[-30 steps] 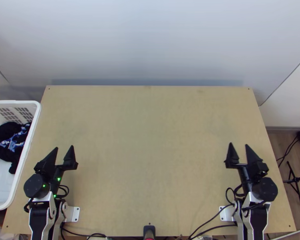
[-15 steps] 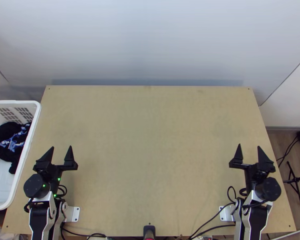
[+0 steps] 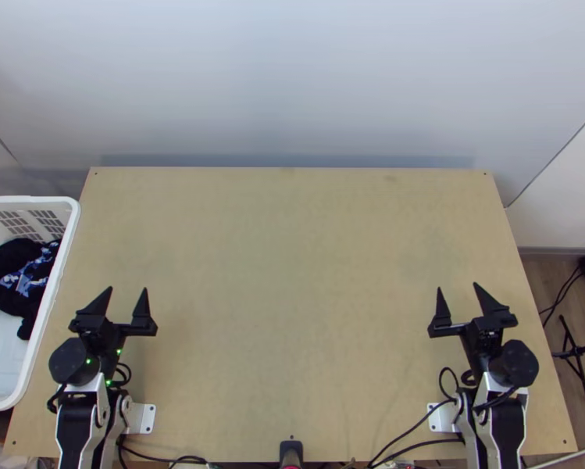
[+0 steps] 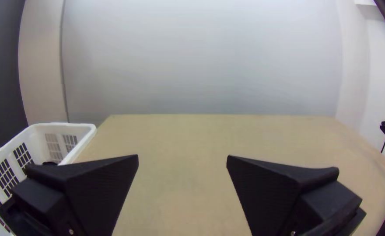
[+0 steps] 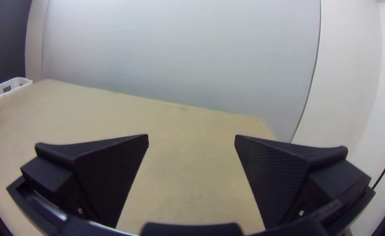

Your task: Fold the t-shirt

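Jaws of the left gripper (image 3: 127,289) and right gripper (image 3: 457,287) stand wide apart, gripping nothing, over the desk (image 3: 292,313).

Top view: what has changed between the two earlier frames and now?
The right pincer swung outward, then back toward the table's middle, slightly past its start. The left pincer made a smaller shift outward, then inward. Nothing was gripped or released; both remain open. The basket and dark cloth inside it stayed put.
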